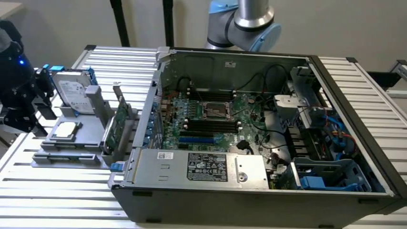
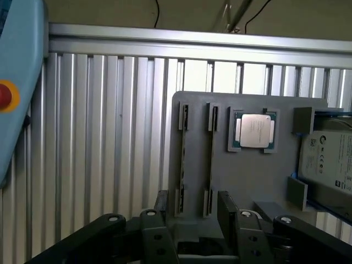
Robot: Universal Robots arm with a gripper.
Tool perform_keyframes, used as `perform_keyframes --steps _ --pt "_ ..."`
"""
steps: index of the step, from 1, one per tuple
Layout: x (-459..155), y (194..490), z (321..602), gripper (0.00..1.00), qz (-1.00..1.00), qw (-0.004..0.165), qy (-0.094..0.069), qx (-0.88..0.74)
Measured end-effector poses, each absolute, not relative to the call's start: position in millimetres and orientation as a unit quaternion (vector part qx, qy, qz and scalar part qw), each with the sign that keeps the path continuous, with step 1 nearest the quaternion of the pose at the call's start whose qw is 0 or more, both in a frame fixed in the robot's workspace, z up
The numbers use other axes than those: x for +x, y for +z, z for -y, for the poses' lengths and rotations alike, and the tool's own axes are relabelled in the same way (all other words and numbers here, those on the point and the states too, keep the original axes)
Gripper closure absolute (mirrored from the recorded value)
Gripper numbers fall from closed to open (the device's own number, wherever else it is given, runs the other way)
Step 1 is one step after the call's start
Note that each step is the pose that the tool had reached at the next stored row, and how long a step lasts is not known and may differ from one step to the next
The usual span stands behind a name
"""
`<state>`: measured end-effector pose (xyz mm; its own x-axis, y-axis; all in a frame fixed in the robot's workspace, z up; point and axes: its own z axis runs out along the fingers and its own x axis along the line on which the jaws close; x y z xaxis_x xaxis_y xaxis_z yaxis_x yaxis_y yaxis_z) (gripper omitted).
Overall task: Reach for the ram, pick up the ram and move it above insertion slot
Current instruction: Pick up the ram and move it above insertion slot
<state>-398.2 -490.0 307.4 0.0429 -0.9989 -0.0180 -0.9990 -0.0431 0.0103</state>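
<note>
My gripper (image 1: 17,113) hangs at the exterior view's left edge, beside the grey parts holder (image 1: 89,138) and apart from it. In the wrist view its black fingers (image 2: 163,204) stand apart, so my gripper (image 2: 193,203) is open with nothing between them. Just past the fingertips, two long narrow slots (image 2: 210,159) cross the holder (image 2: 247,181), each showing a thin edge-on line. I cannot tell which of them holds the ram. The insertion slots are the black memory slots (image 1: 210,125) on the motherboard inside the open computer case (image 1: 254,210).
On the holder sit a processor (image 2: 253,130) and a hard drive (image 2: 333,159). An upright green card with a metal bracket (image 1: 114,129) stands between holder and case. A blue box with a red button (image 2: 11,96) lies on the slatted aluminium table (image 2: 99,132).
</note>
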Motion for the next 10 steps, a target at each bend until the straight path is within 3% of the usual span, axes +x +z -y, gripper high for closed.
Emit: perform_keyframes --steps 10 --pt "-398 289 491 0.52 -0.692 0.003 0.01 -0.722"
